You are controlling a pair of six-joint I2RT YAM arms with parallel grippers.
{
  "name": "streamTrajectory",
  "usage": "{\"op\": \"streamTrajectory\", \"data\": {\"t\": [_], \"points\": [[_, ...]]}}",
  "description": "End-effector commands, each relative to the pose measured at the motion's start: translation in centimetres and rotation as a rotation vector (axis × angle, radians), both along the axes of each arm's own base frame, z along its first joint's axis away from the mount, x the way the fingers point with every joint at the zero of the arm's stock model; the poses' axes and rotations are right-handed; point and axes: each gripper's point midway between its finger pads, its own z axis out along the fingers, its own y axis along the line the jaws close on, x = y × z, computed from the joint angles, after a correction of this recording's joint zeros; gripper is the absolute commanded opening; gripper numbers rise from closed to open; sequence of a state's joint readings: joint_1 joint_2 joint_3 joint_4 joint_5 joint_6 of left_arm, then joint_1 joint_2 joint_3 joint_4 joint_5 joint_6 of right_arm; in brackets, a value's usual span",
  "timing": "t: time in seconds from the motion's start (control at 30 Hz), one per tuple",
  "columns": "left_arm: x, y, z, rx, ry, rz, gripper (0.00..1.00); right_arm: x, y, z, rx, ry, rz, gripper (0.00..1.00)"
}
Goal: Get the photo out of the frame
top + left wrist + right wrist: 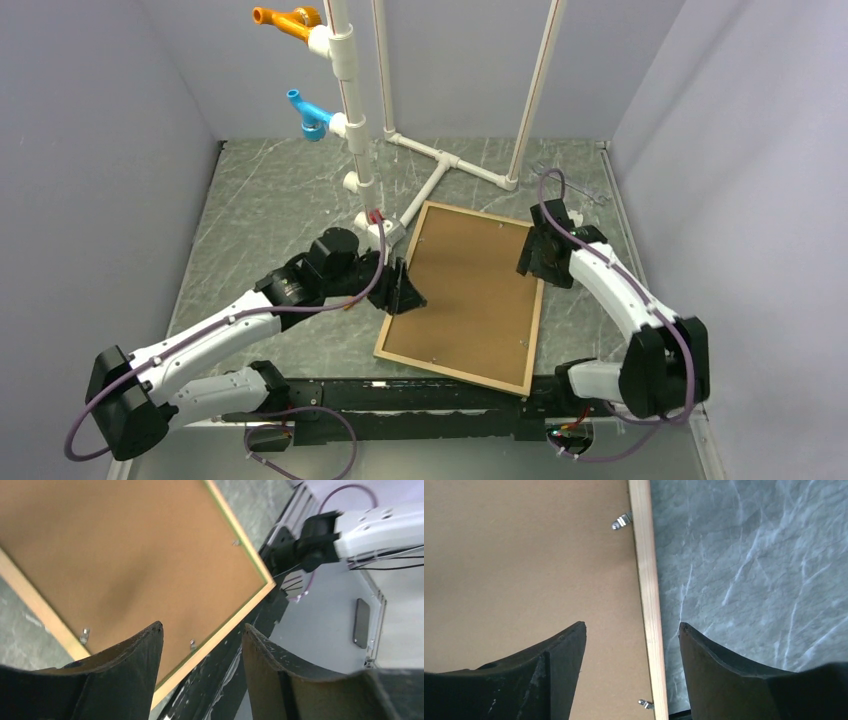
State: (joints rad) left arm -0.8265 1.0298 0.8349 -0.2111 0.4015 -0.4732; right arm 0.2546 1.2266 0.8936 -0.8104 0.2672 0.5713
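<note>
Marbled tabletop point(270, 200), frame point(450, 373) back-up, wrist-view clips point(622, 520)

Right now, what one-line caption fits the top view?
Frame lies back-up on the table; left gripper and right gripper, both open, at its opposite edges.

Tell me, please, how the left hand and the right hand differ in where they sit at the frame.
The left hand is at the left rail of the frame, the right hand at its right rail. The left hand is nearer the near edge of the table; the right hand is farther back. Both are open and empty.
</note>
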Motion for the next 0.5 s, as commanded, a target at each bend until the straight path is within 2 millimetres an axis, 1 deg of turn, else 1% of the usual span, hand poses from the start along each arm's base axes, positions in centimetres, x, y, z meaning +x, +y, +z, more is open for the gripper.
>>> {"op": "streamTrajectory", "data": {"t": [0.0, 0.1, 0.2, 0.23, 0.27, 0.33, 0.4, 0.47], "points": [[-0.1, 1.4, -2.3, 0.032, 0.023, 0.055, 0.63, 1.2, -0.9, -2.0, 0.062, 0.044, -0.110, 0.68], [-0.5, 2.0, -3.6, 0.039, 0.045, 0.075, 0.64, 1.6, -0.3, -3.2, 0.164, 0.029, -0.127, 0.64], [-0.4, 2.9, -5.2, 0.054, 0.062, 0.125, 0.64, 2.1, -0.9, -3.8, 0.191, -0.007, -0.156, 0.62], [-0.2, 3.3, -5.9, 0.062, 0.068, 0.155, 0.64, 2.1, -1.0, -4.0, 0.208, -0.012, -0.163, 0.60], [0.0, 3.7, -6.5, 0.070, 0.078, 0.189, 0.64, 2.3, -1.0, -4.2, 0.238, -0.022, -0.164, 0.56], [0.4, 4.8, -8.0, 0.093, 0.088, 0.261, 0.70, 2.2, -0.6, -4.9, 0.301, -0.030, -0.162, 0.50], [0.7, 5.6, -9.3, 0.104, 0.093, 0.318, 0.78, 2.0, -0.5, -5.6, 0.320, -0.021, -0.162, 0.48], [1.0, 6.1, -10.0, 0.105, 0.094, 0.351, 0.80, 1.9, -0.7, -6.1, 0.304, -0.014, -0.160, 0.44]]}}
